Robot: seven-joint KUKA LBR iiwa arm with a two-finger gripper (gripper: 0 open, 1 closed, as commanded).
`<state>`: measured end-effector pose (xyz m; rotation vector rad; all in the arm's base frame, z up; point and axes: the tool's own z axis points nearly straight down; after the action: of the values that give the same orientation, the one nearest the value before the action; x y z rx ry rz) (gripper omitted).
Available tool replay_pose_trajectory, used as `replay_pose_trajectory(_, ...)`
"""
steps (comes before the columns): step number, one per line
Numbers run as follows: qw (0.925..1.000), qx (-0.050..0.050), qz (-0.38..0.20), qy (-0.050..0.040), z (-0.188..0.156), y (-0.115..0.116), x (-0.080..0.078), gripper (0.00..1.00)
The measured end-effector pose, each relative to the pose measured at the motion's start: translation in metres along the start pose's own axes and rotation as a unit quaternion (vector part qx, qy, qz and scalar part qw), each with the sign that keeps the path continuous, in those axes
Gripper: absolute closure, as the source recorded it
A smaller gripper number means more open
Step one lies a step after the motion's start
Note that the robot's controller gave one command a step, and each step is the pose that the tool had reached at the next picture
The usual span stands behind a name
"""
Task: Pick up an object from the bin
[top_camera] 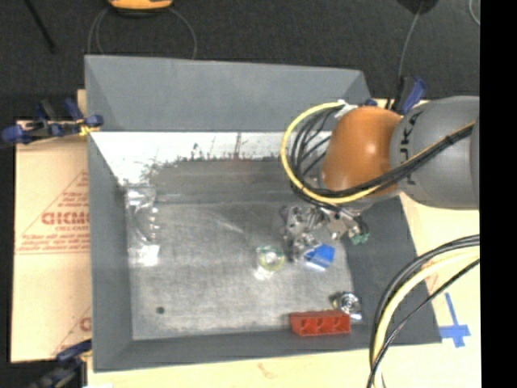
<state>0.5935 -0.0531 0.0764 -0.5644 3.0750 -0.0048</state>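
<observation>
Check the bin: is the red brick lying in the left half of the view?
No: the red brick lies at the lower right of the bin, beside a small shiny round thing.

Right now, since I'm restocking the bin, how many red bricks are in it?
1. The red brick lies against the bin's lower wall, toward the right, near a shiny metal bit. The arm could hide another.

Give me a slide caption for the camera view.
Gripper at the right of the grey bin, next to a small blue piece; red brick toward the view's bottom.
</observation>
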Motion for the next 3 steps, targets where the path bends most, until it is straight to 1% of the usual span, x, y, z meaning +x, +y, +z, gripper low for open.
replay_pose_trajectory(1, 1.0000, -0.001, 0.000, 0.0031, 0.003, 0.001, 0.002, 0.00)
replay_pose_trajectory(2, 0.9968, -0.001, -0.080, 0.0011, 0.000, 0.051, 0.027, 0.00)
replay_pose_trajectory(3, 0.9968, 0.000, -0.080, -0.0028, -0.002, 0.051, 0.025, 1.00)
